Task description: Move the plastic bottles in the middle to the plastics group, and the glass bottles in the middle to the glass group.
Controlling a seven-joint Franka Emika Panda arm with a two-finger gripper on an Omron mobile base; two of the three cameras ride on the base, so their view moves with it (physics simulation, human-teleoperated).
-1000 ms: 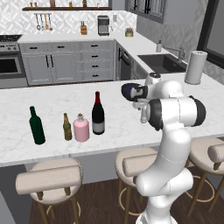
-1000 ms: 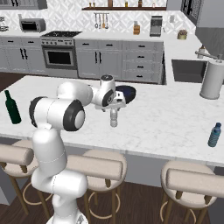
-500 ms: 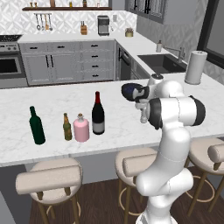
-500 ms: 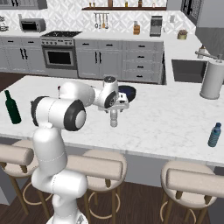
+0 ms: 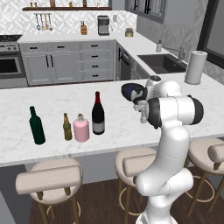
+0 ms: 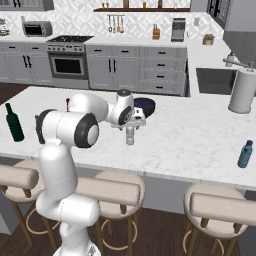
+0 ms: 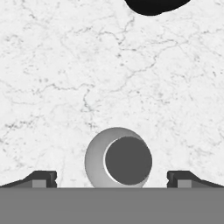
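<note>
Nothing but our arm has visibly shifted since the earlier frames: our gripper [image 7: 112,178] hangs, fingers spread wide, directly over the small clear plastic bottle [image 6: 130,135] standing mid-surface, apparently lined up for a grasp. We note the tall dark wine bottle [image 5: 98,114] and squat pink bottle [image 5: 81,128] wait beside the green bottle [image 5: 36,126].

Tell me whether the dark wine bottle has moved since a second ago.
No. The dark wine bottle stands beside the pink bottle exactly as before, same spot on the counter.

base views flank arm, share counter [image 5: 52,98], hand view straight down
</note>
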